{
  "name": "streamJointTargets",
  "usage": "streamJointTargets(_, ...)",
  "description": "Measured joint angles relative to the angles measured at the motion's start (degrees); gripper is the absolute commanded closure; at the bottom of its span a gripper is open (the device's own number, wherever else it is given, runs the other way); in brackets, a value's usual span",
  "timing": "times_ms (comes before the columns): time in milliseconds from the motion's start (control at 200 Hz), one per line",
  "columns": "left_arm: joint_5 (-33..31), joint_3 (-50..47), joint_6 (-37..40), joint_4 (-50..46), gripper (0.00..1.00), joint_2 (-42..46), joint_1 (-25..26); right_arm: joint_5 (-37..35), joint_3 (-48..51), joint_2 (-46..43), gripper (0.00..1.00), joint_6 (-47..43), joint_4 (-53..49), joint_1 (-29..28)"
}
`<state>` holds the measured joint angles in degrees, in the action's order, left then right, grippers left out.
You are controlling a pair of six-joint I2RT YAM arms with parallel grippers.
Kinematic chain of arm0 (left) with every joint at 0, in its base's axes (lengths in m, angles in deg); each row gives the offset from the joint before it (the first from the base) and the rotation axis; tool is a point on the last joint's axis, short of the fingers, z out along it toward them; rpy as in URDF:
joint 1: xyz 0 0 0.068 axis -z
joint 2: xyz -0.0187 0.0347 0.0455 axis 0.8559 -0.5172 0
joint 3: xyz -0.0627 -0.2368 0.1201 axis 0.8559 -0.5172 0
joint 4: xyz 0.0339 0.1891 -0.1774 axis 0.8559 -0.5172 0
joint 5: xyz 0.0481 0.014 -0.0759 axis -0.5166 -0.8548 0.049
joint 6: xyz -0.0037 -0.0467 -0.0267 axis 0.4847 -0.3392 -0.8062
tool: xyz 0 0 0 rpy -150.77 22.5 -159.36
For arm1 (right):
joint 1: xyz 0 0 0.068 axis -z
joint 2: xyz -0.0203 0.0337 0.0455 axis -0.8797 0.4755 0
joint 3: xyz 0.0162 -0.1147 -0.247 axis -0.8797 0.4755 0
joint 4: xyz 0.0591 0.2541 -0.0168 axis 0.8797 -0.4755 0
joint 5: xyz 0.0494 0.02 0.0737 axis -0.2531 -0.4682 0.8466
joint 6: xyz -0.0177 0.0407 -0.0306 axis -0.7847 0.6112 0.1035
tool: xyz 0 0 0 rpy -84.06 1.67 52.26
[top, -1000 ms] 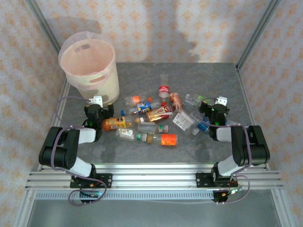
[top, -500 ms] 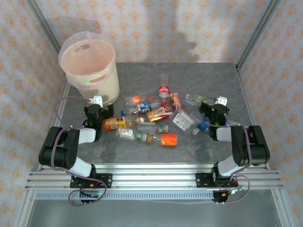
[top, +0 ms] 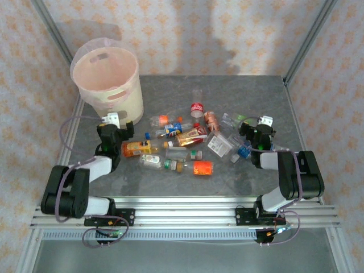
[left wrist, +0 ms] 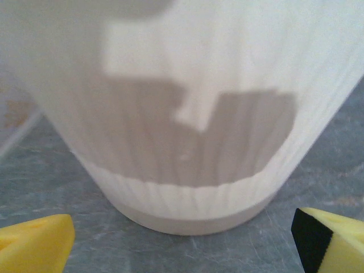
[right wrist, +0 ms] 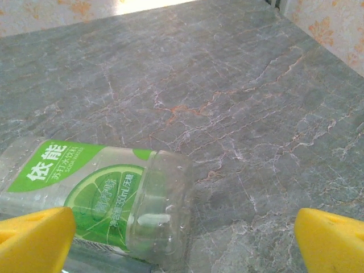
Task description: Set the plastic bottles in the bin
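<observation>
Bin [left wrist: 187, 114] blurred, rim cut off; green-label bottle [right wrist: 102, 199] cropped left.

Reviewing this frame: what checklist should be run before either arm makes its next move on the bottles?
1. Left gripper open and empty: ok.
2. Right gripper open and empty: ok.
3. Bin upright on the table, mouth unobstructed: ok.
4. Left gripper aimed at a bottle: not ok, it faces the bin's wall.
5. Green-labelled bottle centred in the right gripper's opening: not ok, it lies off to one side.
</observation>
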<state>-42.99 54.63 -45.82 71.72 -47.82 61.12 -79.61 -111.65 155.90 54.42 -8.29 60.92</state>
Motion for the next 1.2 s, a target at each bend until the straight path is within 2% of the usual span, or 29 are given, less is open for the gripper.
streamJointTargets(155,-2.89,-0.94,-1.40,-3.98,0.00,8.98,-0.57,-0.17,-1.16,-3.39,0.01,0.04,-4.17,0.00)
streamJointTargets(345,-7.63,-3.48,-6.82,-11.23,0.00,22.29,-2.45,-1.16,-1.44,-11.61,0.01,0.15,-10.05,0.00)
streamJointTargets(455,-9.14,-3.45,-11.80,-16.26,0.00,27.78,-6.45,-2.29,-2.97,-15.85,0.01,0.79,-14.80,0.00)
streamJointTargets(525,-8.35,-2.51,-15.28,-19.76,0.00,28.65,-10.86,-3.04,-4.59,-17.90,0.01,1.46,-18.01,0.00)
streamJointTargets(706,-2.69,5.81,-23.37,-27.80,0.00,20.22,-21.57,-4.76,-7.13,-22.62,0.01,3.78,-25.07,0.00)
streamJointTargets(1201,5.88,31.85,-35.36,-34.56,0.00,-9.22,-30.67,-4.74,-12.87,-27.85,0.01,7.43,-41.48,0.00)
